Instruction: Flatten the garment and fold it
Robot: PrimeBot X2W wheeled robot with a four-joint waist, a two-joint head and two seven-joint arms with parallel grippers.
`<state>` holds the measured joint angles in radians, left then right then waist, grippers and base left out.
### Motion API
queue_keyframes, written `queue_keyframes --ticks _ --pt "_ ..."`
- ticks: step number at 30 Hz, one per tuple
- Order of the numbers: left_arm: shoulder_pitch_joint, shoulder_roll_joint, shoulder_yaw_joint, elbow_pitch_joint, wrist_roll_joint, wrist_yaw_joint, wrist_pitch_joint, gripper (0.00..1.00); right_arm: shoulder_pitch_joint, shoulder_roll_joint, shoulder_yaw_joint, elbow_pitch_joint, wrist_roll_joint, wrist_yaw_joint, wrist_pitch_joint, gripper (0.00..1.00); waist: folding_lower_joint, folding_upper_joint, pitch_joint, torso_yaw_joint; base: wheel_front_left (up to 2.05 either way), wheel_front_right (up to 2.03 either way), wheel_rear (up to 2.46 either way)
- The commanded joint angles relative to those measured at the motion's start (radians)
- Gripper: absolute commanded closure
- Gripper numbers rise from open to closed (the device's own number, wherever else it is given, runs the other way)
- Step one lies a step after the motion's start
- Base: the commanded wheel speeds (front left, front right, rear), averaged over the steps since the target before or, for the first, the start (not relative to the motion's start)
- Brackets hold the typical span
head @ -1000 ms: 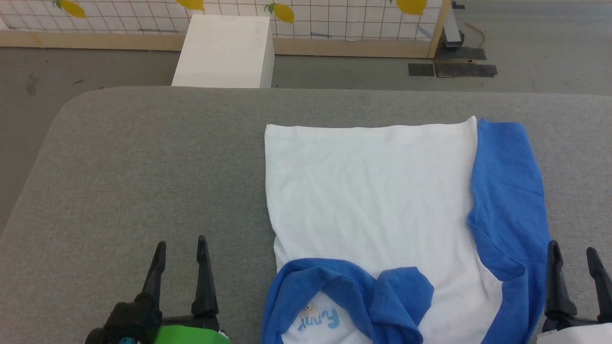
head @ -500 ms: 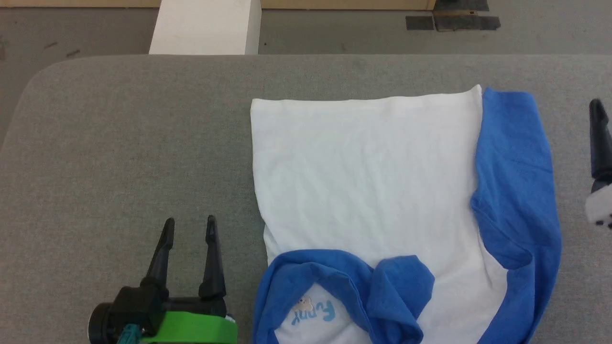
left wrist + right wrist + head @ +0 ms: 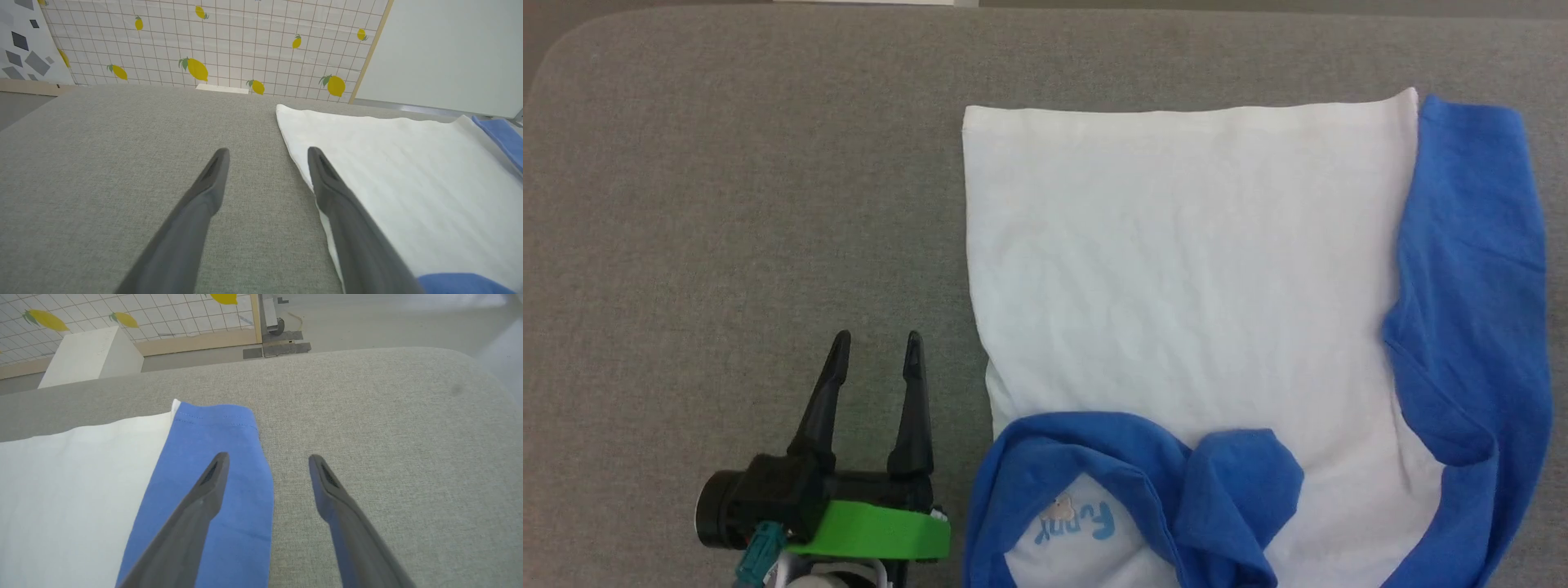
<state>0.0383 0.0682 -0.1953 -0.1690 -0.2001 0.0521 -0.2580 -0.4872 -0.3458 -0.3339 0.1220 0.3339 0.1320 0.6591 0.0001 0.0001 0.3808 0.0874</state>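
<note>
Left jaws gape empty over bare grey worktop [image 3: 727, 204], just beside the left edge of the garment [image 3: 1176, 269]; right jaws, equally wide, straddle the outer edge of its blue sleeve [image 3: 212, 428]. Open worktop spreads leftward; a lemon-patterned wall [image 3: 229, 41] stands beyond.

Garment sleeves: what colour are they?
Bright blue sleeves on the white-bodied garment; clearest in the head view.

Matt cloth garment [image 3: 1176, 286]; rough, perhaps felt table [image 3: 727, 204]
</note>
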Motion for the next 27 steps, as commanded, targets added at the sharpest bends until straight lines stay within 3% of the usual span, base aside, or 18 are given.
queue_keyframes --ticks 1,17,18,19,20,27 --pt "-0.018 -0.004 0.001 0.001 0.015 -0.007 -0.004 0.00 -0.018 -0.006 -0.006 0.017 -0.005 -0.001 0.011 0.00 -0.0001 -0.0001 0.031 0.034 0.00 0.00 0.00" --pt "-0.039 -0.013 -0.004 0.014 0.023 -0.019 -0.004 0.00 -0.038 -0.024 -0.038 0.196 -0.054 -0.001 0.035 0.00 -0.0001 -0.0001 0.088 0.120 0.00 0.00 0.00" --pt "-0.040 -0.013 -0.004 0.015 0.023 -0.020 -0.004 0.00 -0.040 -0.026 -0.036 0.202 -0.055 -0.001 0.041 0.13 -0.0001 -0.0001 0.090 0.121 0.00 0.00 0.00" --pt "-0.040 -0.014 -0.004 0.016 0.023 -0.020 -0.004 0.00 -0.043 -0.029 -0.036 0.206 -0.056 -0.001 0.044 0.65 -0.0001 -0.0001 0.092 0.122 0.00 0.00 0.00" --pt "-0.041 -0.014 -0.004 0.017 0.023 -0.020 -0.004 0.00 -0.045 -0.031 -0.036 0.208 -0.056 -0.001 0.045 1.00 -0.0001 -0.0001 0.094 0.122 0.00 0.00 0.00" --pt "-0.045 -0.015 0.001 0.035 0.018 -0.026 -0.004 0.00 -0.063 -0.037 -0.044 0.201 -0.054 -0.001 0.014 1.00 -0.0001 -0.0001 0.065 0.098 0.00 0.00 0.00"
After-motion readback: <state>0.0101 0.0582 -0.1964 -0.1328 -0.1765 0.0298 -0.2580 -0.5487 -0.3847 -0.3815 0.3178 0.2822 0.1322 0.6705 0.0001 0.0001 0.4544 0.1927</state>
